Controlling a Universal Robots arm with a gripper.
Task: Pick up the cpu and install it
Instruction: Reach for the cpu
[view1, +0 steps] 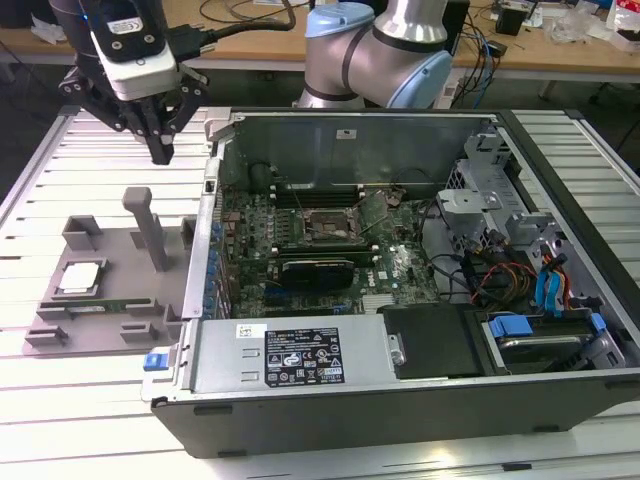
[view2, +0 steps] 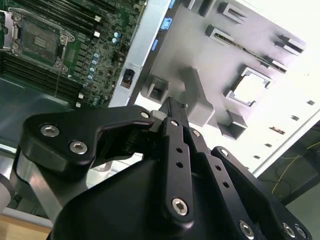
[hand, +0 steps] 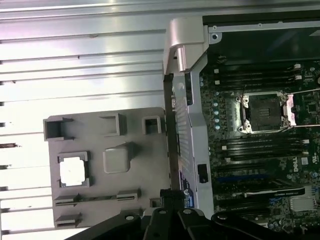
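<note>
The arm's upper links run off the top of the exterior view, so from here only its grey elbow and the gripper (view1: 161, 152) are plain. The gripper hangs above the surface with its black fingers drawn together to one point and nothing between them. In the second wrist view the gripper's (view2: 172, 104) own dark body blocks much of what lies under it. The cpu (view1: 80, 278) sits flat in a square pocket of a grey fixture (view1: 120, 262) at the exterior view's left, well apart from the gripper. In both wrist views the cpu's (view2: 248, 89) (hand: 73, 170) top is washed out white by glare, so I cannot make out its face. An upright post (view1: 150, 230) stands on the fixture between the cpu and the open computer case (view1: 400, 400). Inside, the motherboard socket (view1: 322, 228) lies open, while a labelled power supply (view1: 290, 355) hides the near edge of the board. Everything rests on a slatted metal surface (view1: 60, 430). Behind it runs a wooden bench (view1: 260, 40) strewn with cables.
</note>
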